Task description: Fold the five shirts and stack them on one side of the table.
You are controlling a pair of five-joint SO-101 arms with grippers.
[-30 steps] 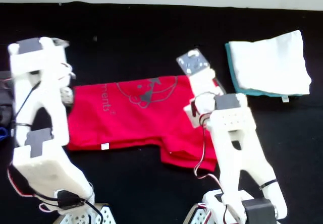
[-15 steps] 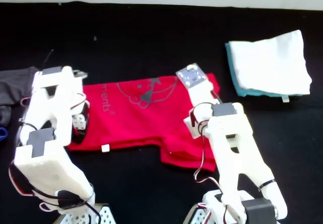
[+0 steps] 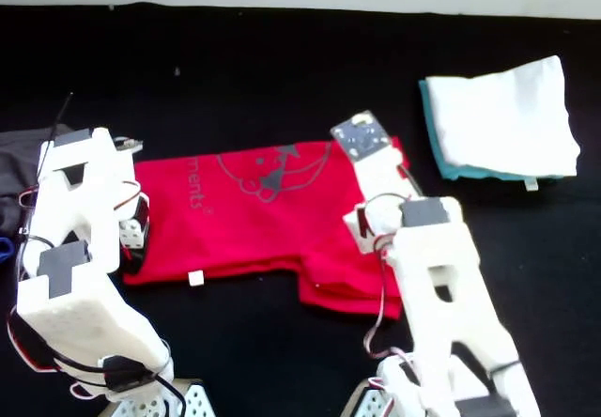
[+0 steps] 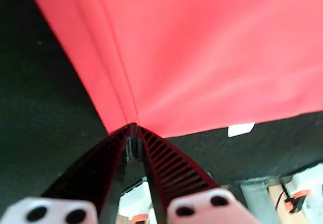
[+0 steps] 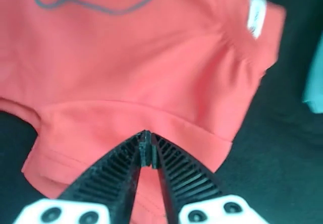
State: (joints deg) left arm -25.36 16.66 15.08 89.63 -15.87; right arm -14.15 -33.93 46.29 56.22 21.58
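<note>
A red shirt (image 3: 254, 215) lies spread flat in the middle of the black table. My left gripper (image 3: 136, 240) is at the shirt's near left corner. In the left wrist view the left gripper (image 4: 132, 133) is shut, its tips pinching the hem edge of the red shirt (image 4: 202, 57). The right arm (image 3: 427, 239) hangs over the shirt's right end and hides its own fingers there. In the right wrist view the right gripper (image 5: 145, 142) is shut and empty above the red shirt (image 5: 126, 57) near the sleeve seam. A folded white shirt (image 3: 502, 112) rests on a folded teal shirt (image 3: 435, 145) at the back right.
A dark grey garment (image 3: 19, 154) lies at the table's left edge, behind the left arm. A small white tag (image 3: 195, 277) sticks out from the red shirt's near edge. Bare black table stretches behind the red shirt and in front of it between the two arm bases.
The left arm has swung down from behind the shirt's left edge to its near left corner. The right arm has barely shifted, and the shirt's far right corner now shows.
</note>
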